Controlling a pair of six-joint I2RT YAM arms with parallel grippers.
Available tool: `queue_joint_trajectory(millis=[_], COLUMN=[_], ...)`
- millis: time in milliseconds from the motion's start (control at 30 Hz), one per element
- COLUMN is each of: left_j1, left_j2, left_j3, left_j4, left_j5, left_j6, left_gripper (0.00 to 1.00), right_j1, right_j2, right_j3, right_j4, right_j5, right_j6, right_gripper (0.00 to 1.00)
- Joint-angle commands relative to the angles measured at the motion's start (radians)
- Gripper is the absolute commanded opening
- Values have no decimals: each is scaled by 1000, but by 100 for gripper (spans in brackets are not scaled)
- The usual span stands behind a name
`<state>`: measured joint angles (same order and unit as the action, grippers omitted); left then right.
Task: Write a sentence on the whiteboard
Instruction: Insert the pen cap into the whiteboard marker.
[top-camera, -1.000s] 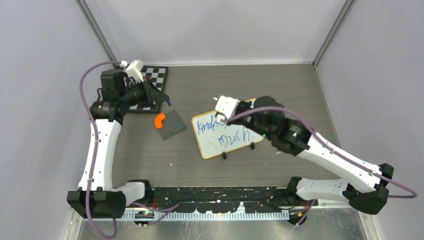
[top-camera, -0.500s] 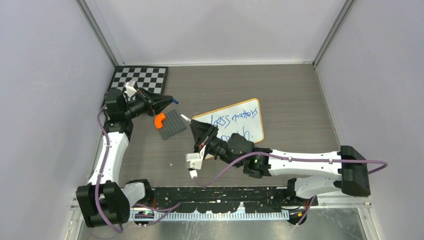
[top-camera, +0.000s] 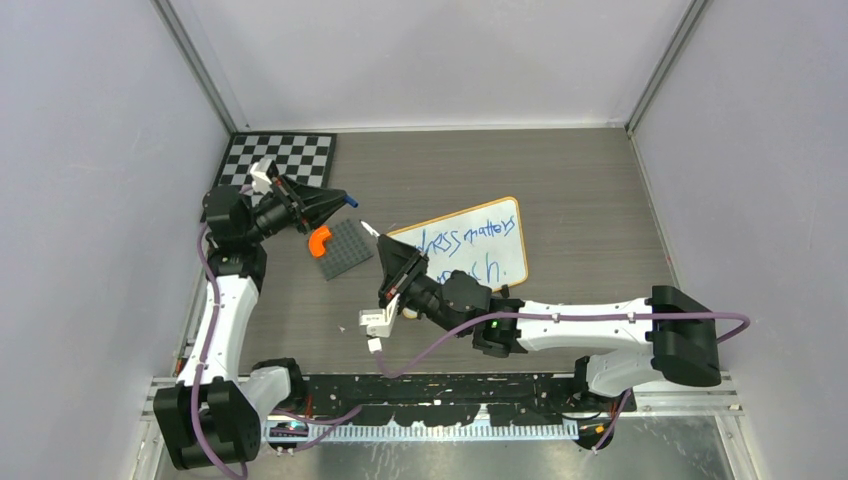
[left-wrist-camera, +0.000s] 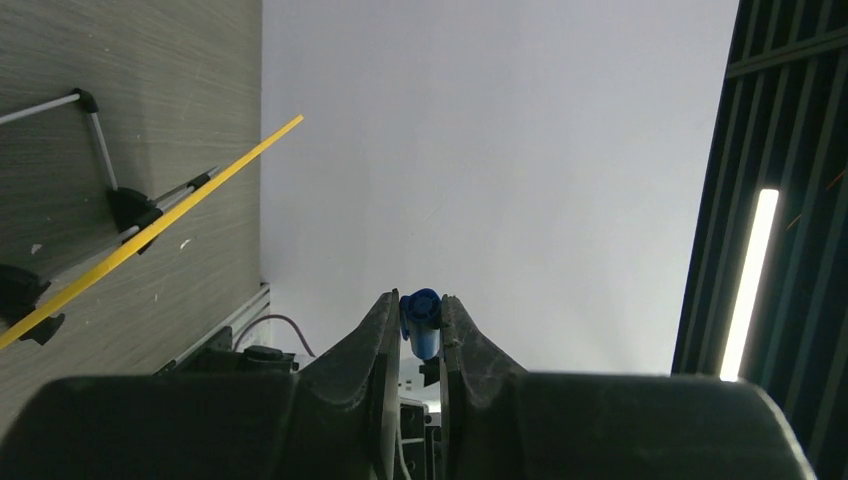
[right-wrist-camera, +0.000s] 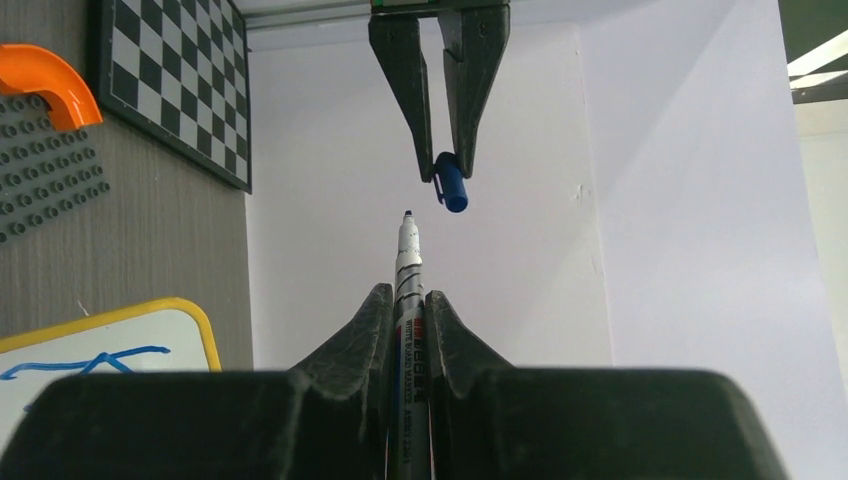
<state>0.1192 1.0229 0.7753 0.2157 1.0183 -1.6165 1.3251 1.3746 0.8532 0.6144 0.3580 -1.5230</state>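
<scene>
Two lines of the sentence (top-camera: 487, 229) show on the whiteboard (top-camera: 515, 250); writing looks done. The right gripper (right-wrist-camera: 408, 296) clamps the marker (right-wrist-camera: 408, 255), the left gripper (right-wrist-camera: 445, 170) at 12 o'clock pinches the cap (right-wrist-camera: 452, 190); capping remains.

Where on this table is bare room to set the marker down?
Free: the table between the whiteboard and the right wall; the far strip right of the checkerboard; the near patch between the left arm and right arm. Crowded: between the grey studded plate and the whiteboard, where the left gripper with the cap faces the right gripper with the marker.
</scene>
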Motion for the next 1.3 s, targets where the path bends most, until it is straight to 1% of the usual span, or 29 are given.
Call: queue_joint_trajectory(millis=[0,233,367,1267], left_j1=[-3,-2,-2,-43], left_j2=[-34,-47,-46,-44], left_j3=[-4,-5,-5,32], left_j4=[-23,-104,-116,-104], left_j5=[45,40,43,57], left_j6=[42,114,130,130], left_gripper=[0,0,0,0], right_j1=[4,4,5,15], right_j2=[-6,-15,-19,3], right_j3=[40,32,33,45], right_j4=[97,103,102,55], right_j5=[47,47,46,65], right_j6=[-37,-51,-54,-53], right_gripper=[0,0,0,0])
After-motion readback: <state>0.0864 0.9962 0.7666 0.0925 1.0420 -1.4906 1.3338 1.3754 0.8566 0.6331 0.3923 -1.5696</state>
